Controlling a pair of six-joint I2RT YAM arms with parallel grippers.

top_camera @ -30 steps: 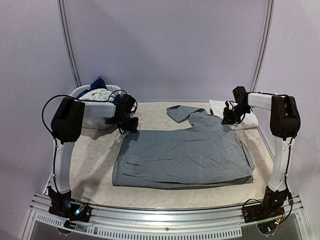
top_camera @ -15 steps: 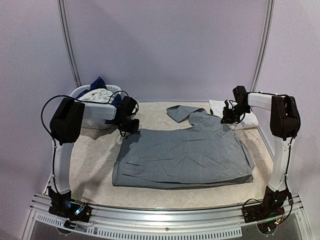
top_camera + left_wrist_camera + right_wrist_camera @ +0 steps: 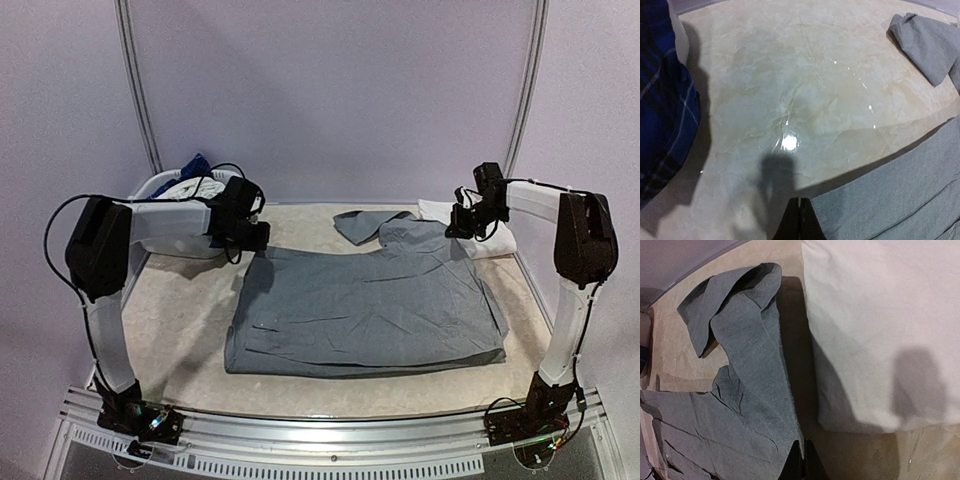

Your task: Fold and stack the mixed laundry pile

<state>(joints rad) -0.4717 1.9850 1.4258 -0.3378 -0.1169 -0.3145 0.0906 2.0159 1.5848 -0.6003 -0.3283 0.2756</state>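
A plain grey T-shirt (image 3: 365, 310) lies spread flat across the middle of the table, one sleeve (image 3: 355, 225) folded over at the far side. My left gripper (image 3: 257, 243) is shut on the shirt's far left corner (image 3: 840, 205), which is raised a little off the table. My right gripper (image 3: 462, 230) is shut on the shirt's far right edge (image 3: 785, 405), the cloth pinched between its fingertips. Blue plaid (image 3: 660, 100) and white pieces sit in the basket at the far left. A folded white piece (image 3: 880, 330) lies right of my right gripper.
A white oval basket (image 3: 160, 186) stands at the table's far left corner, close behind my left arm. The folded white piece (image 3: 497, 242) sits at the far right corner near the table's edge. Bare beige tabletop (image 3: 180, 310) shows left of the shirt.
My left gripper has shut on the shirt's far left corner and drawn up and back with it. The right gripper has risen slightly, still holding the far right edge.
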